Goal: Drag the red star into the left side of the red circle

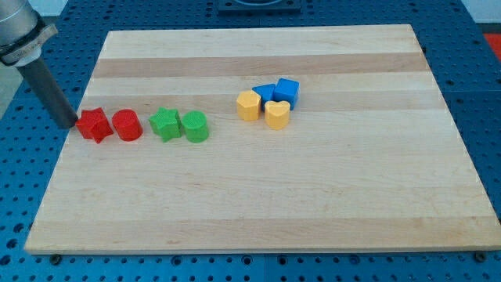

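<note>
the red star [95,124] lay near the nine o'clock edge of the worktop [258,196], and the red circle [127,125] sat just at its three o'clock side — the two looked to be touching or all but touching, though the view could not settle a hairline gap. my tip [73,124] stood at the star's nine o'clock side, right against it or nearly so, with the dark rod slanting up toward eleven o'clock. there was no gripper on this arm, only the rod, so nothing could be said about open or closed; the tip simply rested by the star.

further toward three o'clock along the same row lay a green star [164,124] and a green circle [195,127], close together. up toward one o'clock from those sat a cluster: a yellow block [248,105], a yellow heart [276,114], and two blue blocks [264,92] [286,90].

the star seemed small, stiff and light, likely to slide easily on the smooth wood. its points made it prone to turning if pushed off-centre, so contact was best kept in the middle of its nine o'clock face — pressing straight toward three o'clock. judged from the layout, the task looked close to finished.
</note>
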`<state>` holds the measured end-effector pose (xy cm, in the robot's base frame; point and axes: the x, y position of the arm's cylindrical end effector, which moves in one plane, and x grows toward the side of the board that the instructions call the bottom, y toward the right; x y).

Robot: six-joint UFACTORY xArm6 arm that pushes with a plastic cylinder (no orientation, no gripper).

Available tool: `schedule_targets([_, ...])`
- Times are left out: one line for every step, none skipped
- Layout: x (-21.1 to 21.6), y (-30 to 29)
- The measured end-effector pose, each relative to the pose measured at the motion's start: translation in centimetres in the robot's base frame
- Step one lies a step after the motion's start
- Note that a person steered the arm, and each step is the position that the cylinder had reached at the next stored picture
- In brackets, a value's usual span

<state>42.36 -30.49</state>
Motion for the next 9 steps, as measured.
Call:
schedule_targets([0.0,0.0])
schedule_targets([0.0,0.2])
schedule_targets([0.0,0.7])
schedule_targets([0.0,1.4])
schedule_targets([0.0,2.0])
schedule_targets([0.3,2.4])
schedule_targets([0.8,2.5])
schedule_targets([0.8,2.5])
schedule_targets([0.8,2.7])
